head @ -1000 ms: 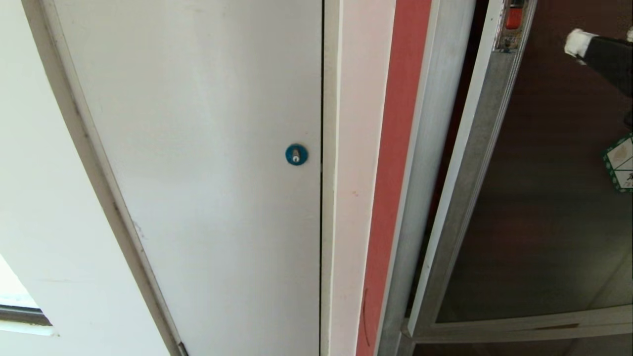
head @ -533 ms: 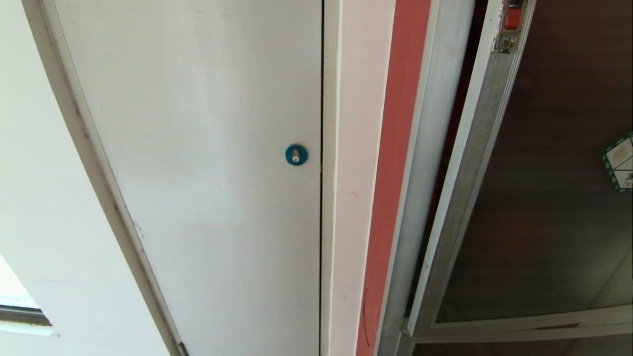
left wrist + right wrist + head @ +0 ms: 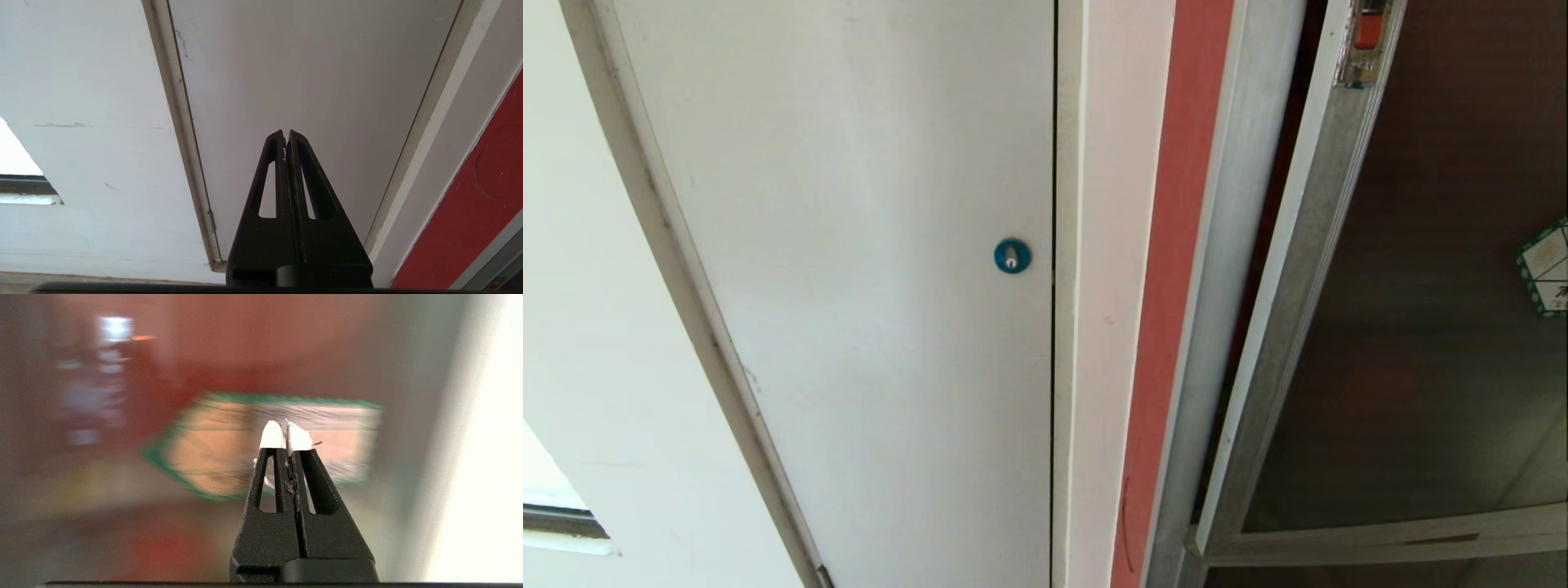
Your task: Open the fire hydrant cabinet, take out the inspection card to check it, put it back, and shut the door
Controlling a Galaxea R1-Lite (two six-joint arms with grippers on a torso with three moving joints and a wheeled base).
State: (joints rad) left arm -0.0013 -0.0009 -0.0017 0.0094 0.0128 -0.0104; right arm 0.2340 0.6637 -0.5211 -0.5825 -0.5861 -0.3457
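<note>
Silver-framed glass door [image 3: 1421,327] stands slightly ajar on the fire hydrant cabinet [image 3: 1217,245]; right tool [image 3: 286,433], clenched and empty, faces its hexagonal sticker [image 3: 229,445]; left tool [image 3: 286,132] clenched, parked.

A plain white door [image 3: 849,245] filled most of the view. A round blue lock [image 3: 1012,256] sat near its edge. White wall [image 3: 596,392] lay beside it.

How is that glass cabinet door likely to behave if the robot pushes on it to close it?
The door would probably swing rather than flex, since a stiff aluminium frame surrounds its dark glass panel. It stands slightly ajar from the fire hydrant cabinet, so a light push may do. The smooth glass looks slippery and breakable; pressing on the frame near the red latch seems safer.
</note>
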